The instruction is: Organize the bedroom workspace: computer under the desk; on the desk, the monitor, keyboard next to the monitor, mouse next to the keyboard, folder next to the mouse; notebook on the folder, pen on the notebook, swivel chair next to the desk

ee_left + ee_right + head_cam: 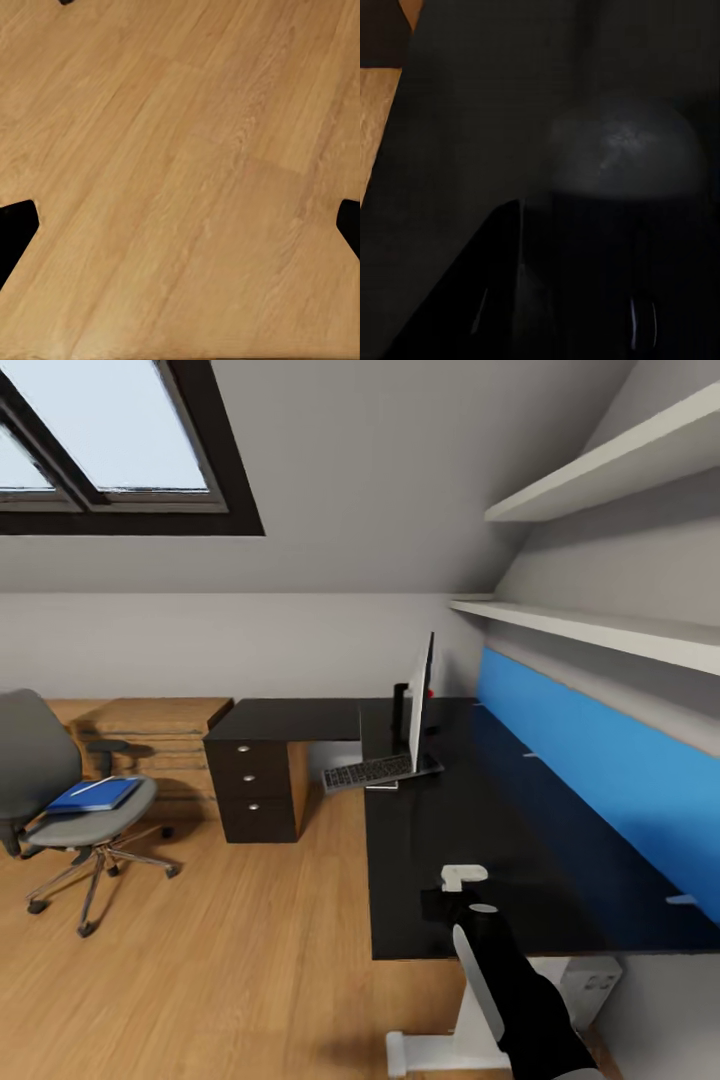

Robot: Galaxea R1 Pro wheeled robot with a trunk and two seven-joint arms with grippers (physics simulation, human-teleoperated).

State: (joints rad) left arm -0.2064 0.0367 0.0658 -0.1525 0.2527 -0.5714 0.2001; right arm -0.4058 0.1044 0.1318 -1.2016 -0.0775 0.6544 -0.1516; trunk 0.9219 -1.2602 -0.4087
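The monitor (420, 700) stands edge-on on the glossy black desk (500, 830), with the keyboard (375, 770) at its foot, partly over the desk's inner edge. At the left is the grey swivel chair (40, 780). The blue folder (95, 796) lies on its seat with the white pen (95, 785) on top; I cannot tell a notebook apart there. My right gripper (450, 900) hovers over the desk's near end. The right wrist view is dark, with a dim rounded lump (622, 150), perhaps the mouse. My left gripper (180, 225) is open over bare wood floor.
A black drawer unit (255, 785) stands under the desk's far wing, with a light-wood cabinet (160, 735) beside it. A blue panel (600, 760) and white shelves (600, 625) line the right wall. A pale grey box (590, 985) sits under the desk's near end.
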